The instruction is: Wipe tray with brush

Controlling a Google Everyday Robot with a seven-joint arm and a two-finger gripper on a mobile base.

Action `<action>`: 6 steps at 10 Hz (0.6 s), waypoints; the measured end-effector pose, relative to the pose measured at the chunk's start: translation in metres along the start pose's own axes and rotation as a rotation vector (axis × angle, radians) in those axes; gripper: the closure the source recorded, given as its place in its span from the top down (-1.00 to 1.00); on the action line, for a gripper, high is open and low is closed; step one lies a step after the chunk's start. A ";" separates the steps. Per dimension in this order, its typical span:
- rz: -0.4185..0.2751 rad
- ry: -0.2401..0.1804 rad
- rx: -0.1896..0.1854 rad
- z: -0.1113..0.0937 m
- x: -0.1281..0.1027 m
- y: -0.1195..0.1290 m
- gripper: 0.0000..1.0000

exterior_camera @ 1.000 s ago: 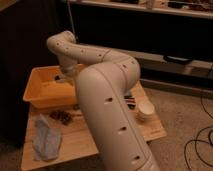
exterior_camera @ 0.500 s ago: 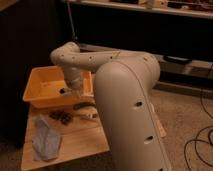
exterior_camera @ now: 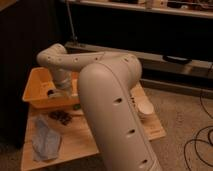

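My gripper (exterior_camera: 56,93) sits left of centre in the frame, above the tray (exterior_camera: 34,96), with its fingers closed; I judge it is clamped on the brush (exterior_camera: 51,93), since a small dark shape shows right at its tip against the tray floor, though I cannot make out the handle. Nearest the camera, the big pale arm (exterior_camera: 112,115) fills the lower middle of the frame and hides much of the table behind it. At lower left a blue-grey cloth (exterior_camera: 45,137) lies flat on the wooden table (exterior_camera: 80,145), and just above it a small dark cluster (exterior_camera: 62,116) rests near the tray's front wall; I cannot tell what it is. The orange-yellow tray stands beyond, at the left edge of the table, its near rim facing me. To the right of the arm a pale bowl-like thing (exterior_camera: 145,107) peeks out. Farthest back, across the upper frame, runs a dark shelf (exterior_camera: 150,10). The brush should be light and stiff in the handle, soft at the bristles; I would keep hold along the handle, well back from the head, so the bristles can flex against the slick plastic floor. The tub looks light and may slide if I press hard.
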 end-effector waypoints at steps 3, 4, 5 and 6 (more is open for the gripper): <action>0.011 -0.019 0.011 -0.018 -0.039 -0.034 -1.00; 0.019 -0.018 0.014 -0.020 -0.044 -0.043 -1.00; 0.041 -0.017 0.021 -0.022 -0.043 -0.055 -1.00; 0.071 -0.016 0.030 -0.024 -0.037 -0.065 -1.00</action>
